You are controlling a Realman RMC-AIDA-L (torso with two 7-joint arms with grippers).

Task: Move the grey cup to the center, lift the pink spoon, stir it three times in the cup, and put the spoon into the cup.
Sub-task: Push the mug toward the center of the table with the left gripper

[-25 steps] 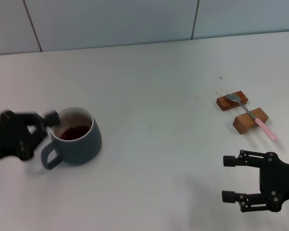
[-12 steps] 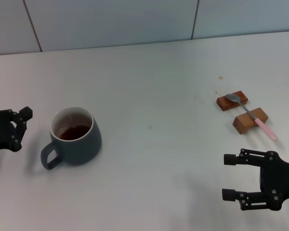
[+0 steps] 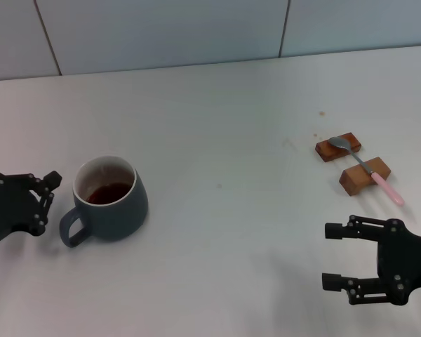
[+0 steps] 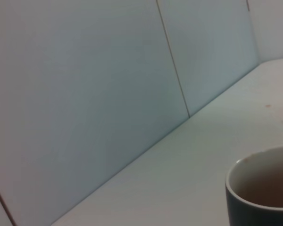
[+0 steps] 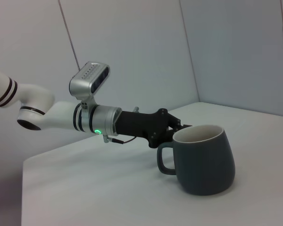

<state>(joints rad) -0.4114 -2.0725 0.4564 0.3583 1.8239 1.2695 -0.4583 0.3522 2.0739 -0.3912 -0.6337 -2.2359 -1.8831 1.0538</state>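
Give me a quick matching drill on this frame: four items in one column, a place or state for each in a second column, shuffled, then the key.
Column 1:
1. grey cup
2. pink spoon
3. left gripper
4. right gripper

Column 2:
A. lying across two wooden blocks
B. open, low over the table's near right, holding nothing
C. standing upright with dark liquid inside
D. just beside the cup's handle side, not holding it

Pairs: 1-C, 2-A, 3-D, 4-B
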